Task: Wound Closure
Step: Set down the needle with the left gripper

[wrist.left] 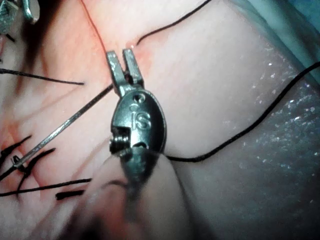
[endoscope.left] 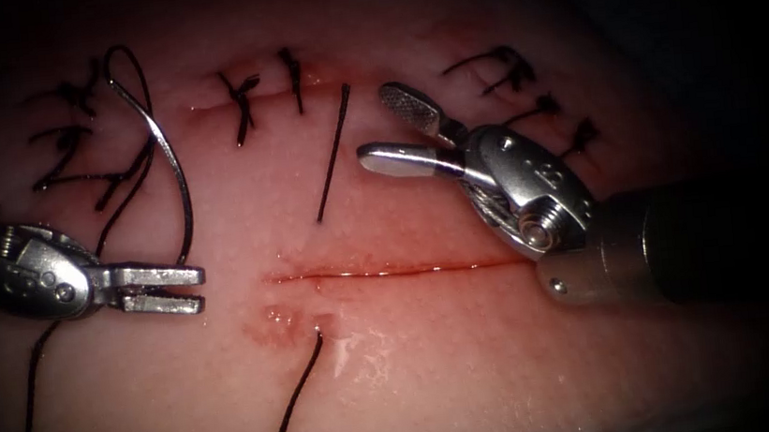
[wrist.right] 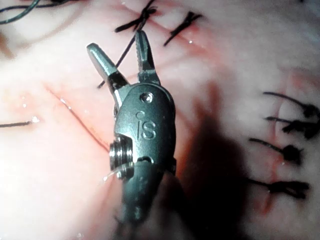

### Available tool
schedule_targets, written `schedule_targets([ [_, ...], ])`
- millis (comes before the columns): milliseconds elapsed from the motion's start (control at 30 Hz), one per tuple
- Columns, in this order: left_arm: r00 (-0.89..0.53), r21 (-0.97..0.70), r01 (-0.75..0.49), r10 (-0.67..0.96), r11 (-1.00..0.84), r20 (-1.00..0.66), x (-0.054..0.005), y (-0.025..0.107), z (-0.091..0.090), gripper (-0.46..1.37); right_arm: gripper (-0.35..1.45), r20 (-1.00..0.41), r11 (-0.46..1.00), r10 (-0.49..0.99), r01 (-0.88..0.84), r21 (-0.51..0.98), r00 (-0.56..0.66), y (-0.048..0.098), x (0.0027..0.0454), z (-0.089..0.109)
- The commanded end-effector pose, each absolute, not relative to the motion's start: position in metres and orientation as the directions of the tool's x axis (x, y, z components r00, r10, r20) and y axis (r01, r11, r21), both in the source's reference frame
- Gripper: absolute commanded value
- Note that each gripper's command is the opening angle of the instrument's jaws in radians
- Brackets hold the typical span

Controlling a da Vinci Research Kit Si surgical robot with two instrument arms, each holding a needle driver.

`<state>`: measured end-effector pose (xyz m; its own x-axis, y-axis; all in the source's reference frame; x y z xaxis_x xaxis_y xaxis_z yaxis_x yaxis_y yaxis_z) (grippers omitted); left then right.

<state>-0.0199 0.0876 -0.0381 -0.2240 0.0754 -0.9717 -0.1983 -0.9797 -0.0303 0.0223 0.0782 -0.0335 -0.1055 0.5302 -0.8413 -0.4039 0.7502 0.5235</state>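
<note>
The left gripper (endoscope.left: 201,289) is hovering over the tissue (endoscope.left: 437,371), left of the cut (endoscope.left: 390,270), with its 2 flat steel jaws standing only a little apart. The needle's dark end is showing in the narrow gap between them. The curved needle (endoscope.left: 175,170), a thin shiny arc, is lying over the tissue on the far side of this gripper. Its near end is reaching the upper jaw, but it is hard to make out whether it is touching the jaw. No part of the needle is looking buried in the tissue.

In the left wrist view the needle (wrist.left: 65,125) is running behind 1 jaw of the gripper (wrist.left: 120,52) and its end is showing between the jaws.

The right gripper (endoscope.left: 376,125) is hanging wide open on the far side of the cut and is holding nothing; the ribbed inner face of 1 jaw is showing. The right wrist view is showing this gripper (wrist.right: 115,41) spread in a V.

The dark thread (endoscope.left: 294,403) is coming out of the wet, glossy tissue just near the cut and is being cut off by the picture's edge. Red fluid (endoscope.left: 277,320) is lying around this exit point. Knotted stitches (endoscope.left: 241,98) are sitting along the far wound.
</note>
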Motion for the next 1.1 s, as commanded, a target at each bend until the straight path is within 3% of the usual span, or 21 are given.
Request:
schedule_targets([
  [33, -0.224, -0.032, -0.195, 0.076, -0.980, -0.972, -0.0199, 0.0876, -0.0381, -0.35, 0.21, -0.847, 0.767, 0.524, -0.384, 0.514, -0.087, 0.0782, 0.0219, -0.0334],
  [333, -0.224, -0.033, -0.195, 0.077, -0.980, -0.972, -0.0199, 0.0877, -0.0381, -0.35, 0.24, -0.898, 0.856, 0.440, -0.294, 0.424, -0.013, 0.0751, 0.0222, -0.0338],
  [467, -0.222, -0.034, -0.198, 0.078, -0.980, -0.972, -0.0199, 0.0878, -0.0381, -0.35, 0.41, -0.925, 0.892, 0.380, -0.267, 0.365, 0.006, 0.0740, 0.0224, -0.0343],
  [600, -0.220, -0.034, -0.200, 0.078, -0.979, -0.972, -0.0198, 0.0878, -0.0381, -0.35, 0.70, -0.949, 0.923, 0.314, -0.244, 0.297, 0.033, 0.0732, 0.0227, -0.0350],
  [733, -0.220, -0.034, -0.200, 0.078, -0.979, -0.972, -0.0198, 0.0878, -0.0381, -0.35, 0.79, -0.962, 0.940, 0.269, -0.227, 0.254, 0.037, 0.0726, 0.0229, -0.0356],
  [1000, -0.222, -0.033, -0.203, 0.079, -0.979, -0.972, -0.0199, 0.0878, -0.0381, -0.35, 0.79, -0.975, 0.957, 0.216, -0.210, 0.200, 0.056, 0.0720, 0.0232, -0.0362],
  [1100, -0.229, -0.034, -0.211, 0.083, -0.977, -0.970, -0.0200, 0.0881, -0.0380, -0.35, 0.68, -0.978, 0.963, 0.200, -0.198, 0.184, 0.066, 0.0719, 0.0233, -0.0363],
])
